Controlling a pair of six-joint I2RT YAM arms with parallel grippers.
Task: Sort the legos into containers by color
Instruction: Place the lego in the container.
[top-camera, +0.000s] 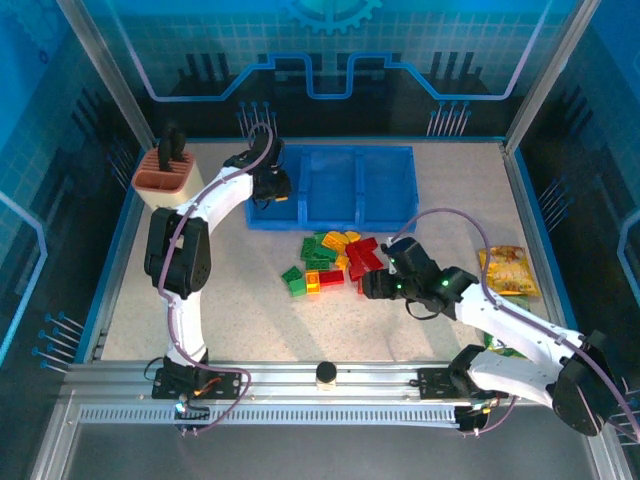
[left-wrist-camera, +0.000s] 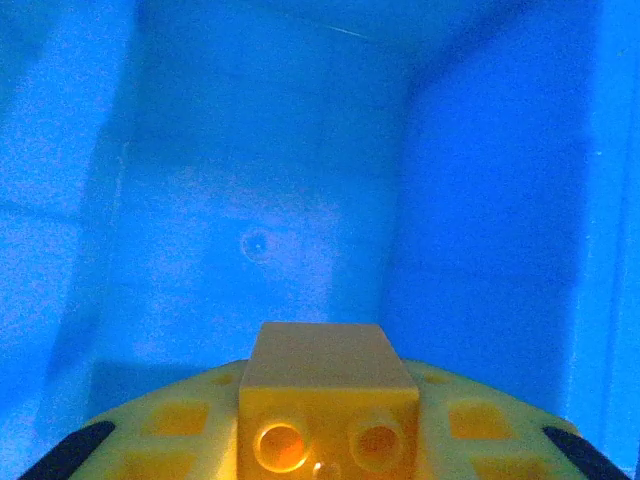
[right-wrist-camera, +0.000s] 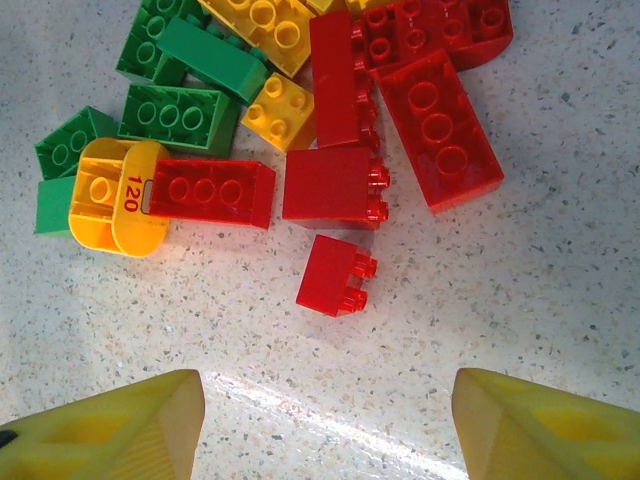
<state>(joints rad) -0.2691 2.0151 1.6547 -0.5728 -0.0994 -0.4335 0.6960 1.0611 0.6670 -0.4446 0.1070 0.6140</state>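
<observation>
The containers are three joined blue bins (top-camera: 345, 150) at the back of the table. My left gripper (top-camera: 268, 186) hangs over the leftmost bin, shut on a yellow lego (left-wrist-camera: 325, 395) that sits between its yellow fingers (left-wrist-camera: 170, 425). Below it is the bin's blue floor and wall (left-wrist-camera: 480, 220). A pile of red, green and yellow legos (top-camera: 335, 262) lies in front of the bins. My right gripper (right-wrist-camera: 325, 420) hovers just right of the pile, open and holding nothing. A small red lego (right-wrist-camera: 336, 275) lies on its side a little ahead of the fingertips, with larger red ones (right-wrist-camera: 437, 125) beyond.
A beige holder with a terracotta top (top-camera: 165, 180) stands at the back left beside the bins. Yellow-green snack packets (top-camera: 508, 270) lie at the right edge. A small black knob (top-camera: 326, 374) sits on the near rail.
</observation>
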